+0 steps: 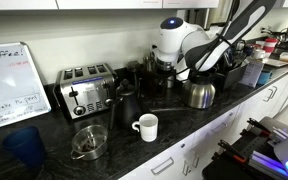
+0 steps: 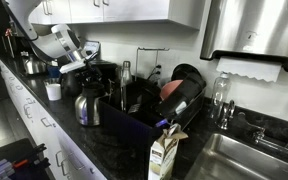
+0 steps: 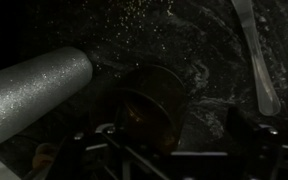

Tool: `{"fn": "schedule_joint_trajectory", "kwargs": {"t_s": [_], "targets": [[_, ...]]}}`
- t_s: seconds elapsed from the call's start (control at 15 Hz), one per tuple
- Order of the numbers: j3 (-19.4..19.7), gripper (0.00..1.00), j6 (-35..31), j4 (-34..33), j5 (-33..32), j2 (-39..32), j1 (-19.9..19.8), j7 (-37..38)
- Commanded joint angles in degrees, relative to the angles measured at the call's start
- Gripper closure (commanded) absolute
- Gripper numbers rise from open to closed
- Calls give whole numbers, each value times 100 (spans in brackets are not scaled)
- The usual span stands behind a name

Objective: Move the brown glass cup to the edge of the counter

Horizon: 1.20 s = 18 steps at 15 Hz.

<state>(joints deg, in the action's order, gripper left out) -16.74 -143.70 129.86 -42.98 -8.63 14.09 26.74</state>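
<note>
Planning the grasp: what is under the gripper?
Wrist view: the brown cup on the speckled counter, beside a steel cylinder. The gripper covers the cup's near side, and its inside is too dark to judge.

You see the counter [image 1: 184, 122] black with pale speckles, the mug [image 1: 146, 126] white, the brown glass cup [image 3: 149, 100] dark brown, the toaster [image 1: 86, 90] silver

Both exterior views along counter [image 1: 180, 120], opposite ends, sharing kettle [image 1: 199, 94] — wrist view close above.
</note>
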Motion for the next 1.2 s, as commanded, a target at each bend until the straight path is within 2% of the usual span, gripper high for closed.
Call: {"fn": "schedule_joint_trajectory", "kwargs": {"t_s": [0.0, 0.07, 0.6, 0.8, 0.87, 1.13], "targets": [[158, 25, -33, -164, 191, -230, 199, -155], [177, 26, -39, -172, 208, -273, 231, -127], [315, 83, -11, -257, 272, -400, 337, -118], [346, 92, -18, -266, 306, -465, 362, -140], [354, 99, -27, -266, 317, -460, 366, -143], [339, 99, -44, -267, 664, -386, 330, -309]]}}
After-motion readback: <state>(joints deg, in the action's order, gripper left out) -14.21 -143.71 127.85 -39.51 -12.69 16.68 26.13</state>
